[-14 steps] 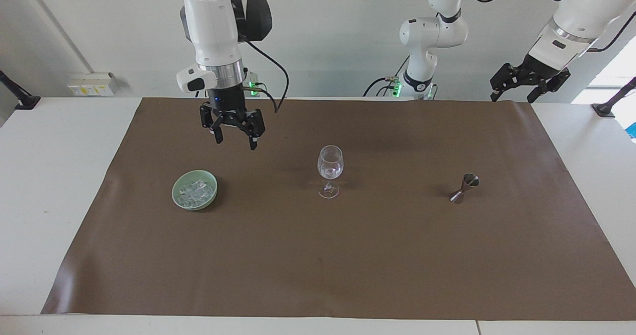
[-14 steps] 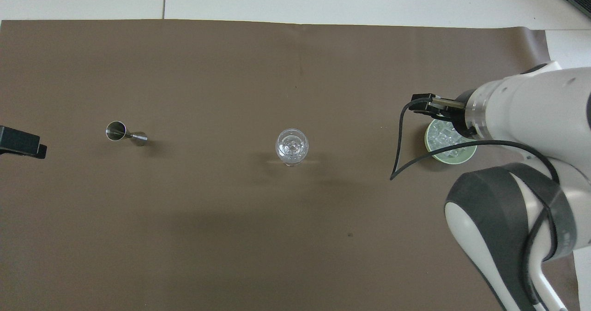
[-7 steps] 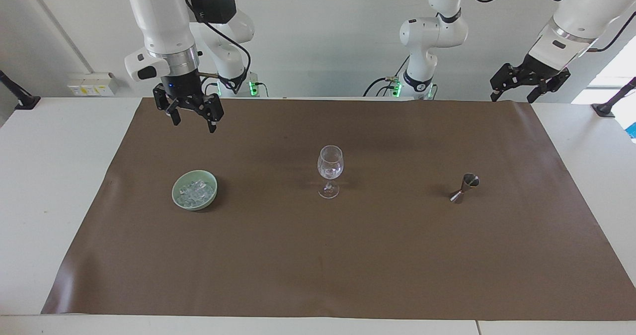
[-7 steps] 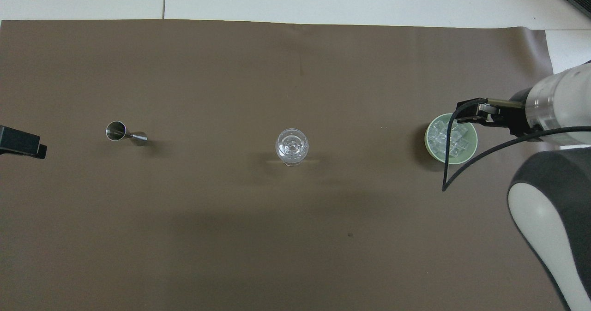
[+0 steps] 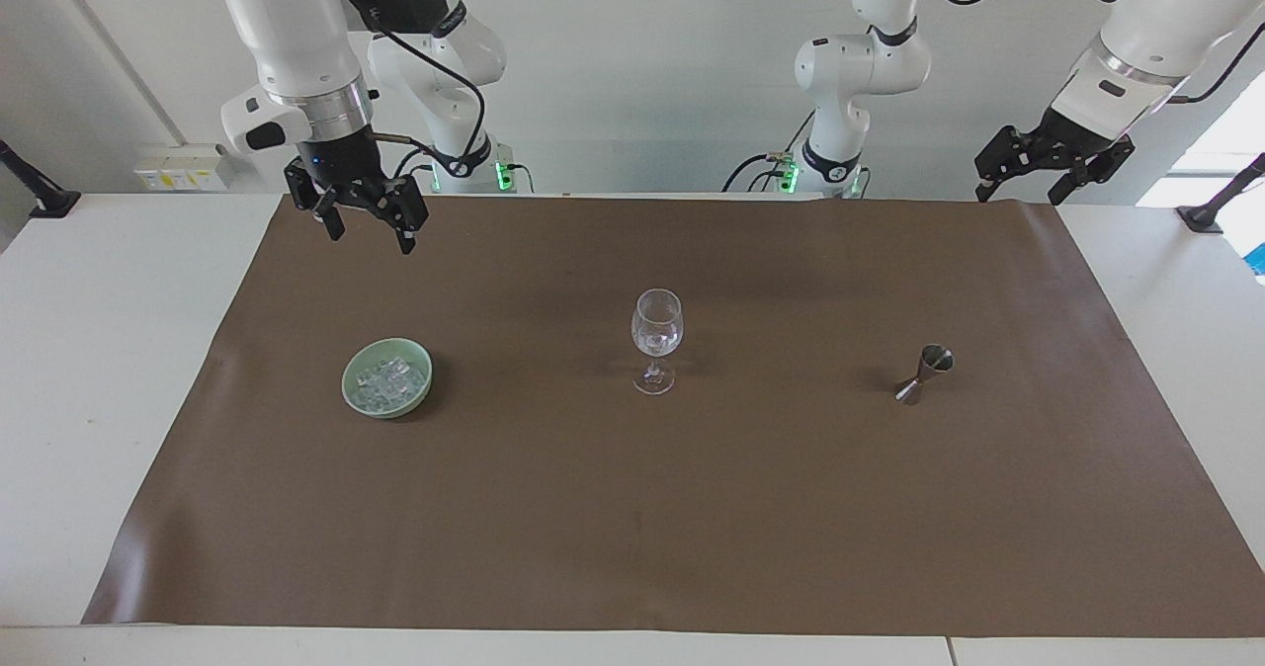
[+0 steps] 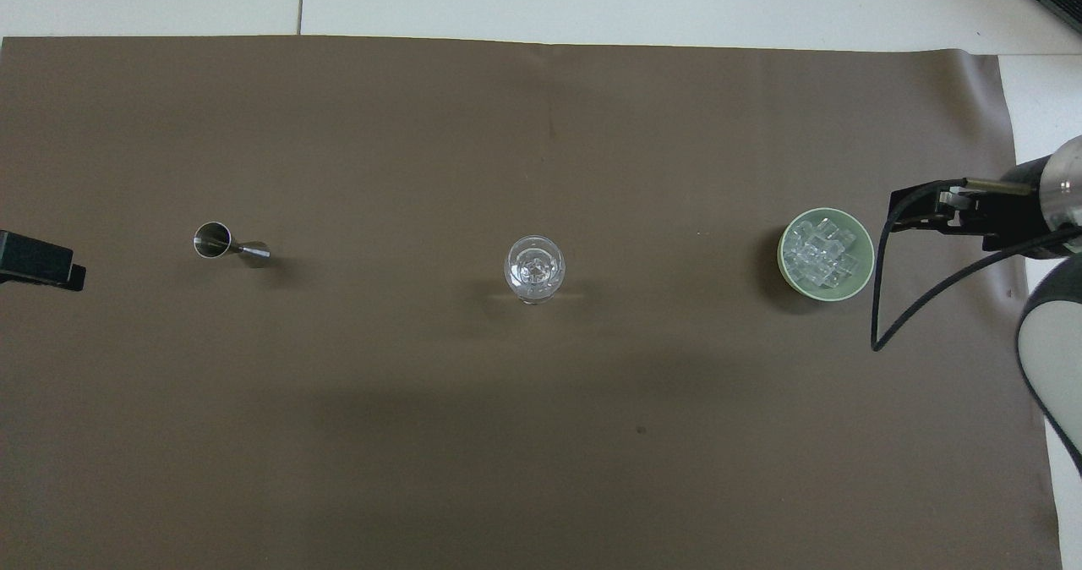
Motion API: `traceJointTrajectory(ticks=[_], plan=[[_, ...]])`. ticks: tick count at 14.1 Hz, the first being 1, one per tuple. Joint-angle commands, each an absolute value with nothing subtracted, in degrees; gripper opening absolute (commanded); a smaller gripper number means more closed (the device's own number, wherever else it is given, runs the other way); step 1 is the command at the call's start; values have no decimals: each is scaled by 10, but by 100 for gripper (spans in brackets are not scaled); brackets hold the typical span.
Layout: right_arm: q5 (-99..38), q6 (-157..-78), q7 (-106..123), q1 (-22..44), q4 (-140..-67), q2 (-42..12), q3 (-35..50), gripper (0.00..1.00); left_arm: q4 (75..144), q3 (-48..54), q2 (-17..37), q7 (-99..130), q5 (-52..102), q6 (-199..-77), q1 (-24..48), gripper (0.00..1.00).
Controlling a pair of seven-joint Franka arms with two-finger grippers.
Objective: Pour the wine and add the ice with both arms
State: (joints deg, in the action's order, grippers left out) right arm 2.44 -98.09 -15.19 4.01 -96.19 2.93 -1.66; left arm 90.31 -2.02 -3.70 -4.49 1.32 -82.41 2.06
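Brown mat (image 5: pixel 632 508), ice (image 5: pixel 389 381) heaped in bowl (image 5: pixel 358 399)

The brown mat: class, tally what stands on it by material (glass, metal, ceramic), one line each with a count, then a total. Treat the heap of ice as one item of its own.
Glass: 1, the wine glass
Metal: 1, the jigger
Ceramic: 1, the green bowl
Ice: 1, the heap of ice in the bowl
Total: 4
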Motion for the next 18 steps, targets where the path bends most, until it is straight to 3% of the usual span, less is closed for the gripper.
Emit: traceJointTrajectory(ticks=[1, 18], plan=[[11, -947, -134, 34, -926, 22, -17, 100, 917, -25, -50, -47, 9, -821, 25, 100], [-16, -896, -92, 25, -918, 41, -31, 100, 917, -25, -50, -47, 9, -821, 25, 100]])
